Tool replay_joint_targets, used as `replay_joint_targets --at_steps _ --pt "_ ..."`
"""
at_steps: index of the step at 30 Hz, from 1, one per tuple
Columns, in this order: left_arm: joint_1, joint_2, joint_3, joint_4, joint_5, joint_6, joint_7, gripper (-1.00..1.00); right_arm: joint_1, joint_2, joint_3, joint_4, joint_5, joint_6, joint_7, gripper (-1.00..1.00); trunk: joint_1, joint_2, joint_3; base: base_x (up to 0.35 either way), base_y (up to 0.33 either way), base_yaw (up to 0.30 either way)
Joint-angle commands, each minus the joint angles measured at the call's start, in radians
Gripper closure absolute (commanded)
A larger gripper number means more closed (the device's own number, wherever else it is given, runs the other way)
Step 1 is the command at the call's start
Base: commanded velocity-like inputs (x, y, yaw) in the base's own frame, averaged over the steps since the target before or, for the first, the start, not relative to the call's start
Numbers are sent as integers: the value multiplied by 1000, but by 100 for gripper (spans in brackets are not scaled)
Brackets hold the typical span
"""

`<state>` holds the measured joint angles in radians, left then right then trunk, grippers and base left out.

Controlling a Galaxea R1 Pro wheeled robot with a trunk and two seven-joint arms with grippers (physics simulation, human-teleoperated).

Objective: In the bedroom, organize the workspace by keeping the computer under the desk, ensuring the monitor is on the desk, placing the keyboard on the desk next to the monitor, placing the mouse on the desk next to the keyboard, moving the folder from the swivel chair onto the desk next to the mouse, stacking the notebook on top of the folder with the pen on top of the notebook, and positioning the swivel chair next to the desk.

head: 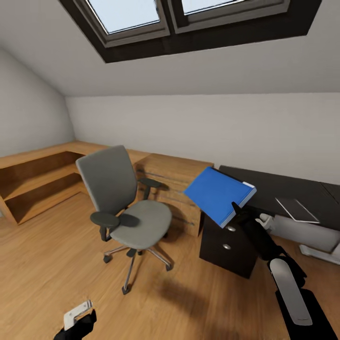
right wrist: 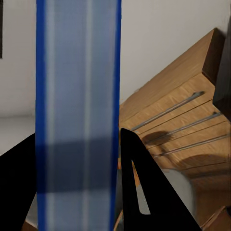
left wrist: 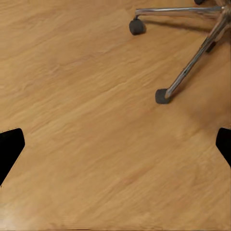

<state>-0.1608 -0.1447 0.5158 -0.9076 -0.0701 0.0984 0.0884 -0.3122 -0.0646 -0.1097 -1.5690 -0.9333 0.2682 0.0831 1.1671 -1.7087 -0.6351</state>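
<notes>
The right gripper is closed on one edge of the folder; in the right wrist view its two black fingers sit either side of the folder's blue spine and pale page edge, clamped flat against both faces. The folder is held up in the air, tilted, its free corner reaching out over the near end of the desk, above the black drawer unit with its silver knobs; it touches nothing but the gripper.

It looks stiff and light, a thick flat board that keeps its plane without sagging; held by one edge it will want to swing, and its smooth covers may slip if the grip eases, so a hold near the middle of the long edge seems the safest.

A flat pale sheet-like thing lies on the desk top further along; what it is cannot be told.

The swivel chair stands apart on the wood floor, its seat bare, near the light-wood cabinet.

The left gripper hangs low over the floor, fingers spread wide, holding nothing; the chair's chrome legs and castors lie just beyond it.
</notes>
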Motion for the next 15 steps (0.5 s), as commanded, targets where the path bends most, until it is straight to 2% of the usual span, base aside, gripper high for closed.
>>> replay_joint_targets --at_steps 1,4,5,6,10,15 --pt "0 0 2 35 -24 -23 1 -100 -1 0 -1 0 -7 6 3 100 -4 7 2 0 0 -295" --pt "0 4 -1 207 -93 -118 5 -100 -1 0 0 0 -7 6 2 100 -16 28 12 0 0 -296" --pt "1 9 -2 280 -130 -172 6 -100 -1 1 1 0 -6 6 0 100 -19 35 15 0 0 -297" --pt "1 10 -2 300 -143 -192 7 -100 -1 2 2 0 -6 6 -1 100 -23 42 18 0 0 -297" --pt "1 18 -2 335 -159 -218 6 -100 -1 4 3 0 -4 6 -2 100 -39 70 30 0 0 -297" --pt "1 29 -1 376 -160 -221 4 -100 -1 5 8 0 -4 6 -3 100 -58 105 43 0 0 -260"
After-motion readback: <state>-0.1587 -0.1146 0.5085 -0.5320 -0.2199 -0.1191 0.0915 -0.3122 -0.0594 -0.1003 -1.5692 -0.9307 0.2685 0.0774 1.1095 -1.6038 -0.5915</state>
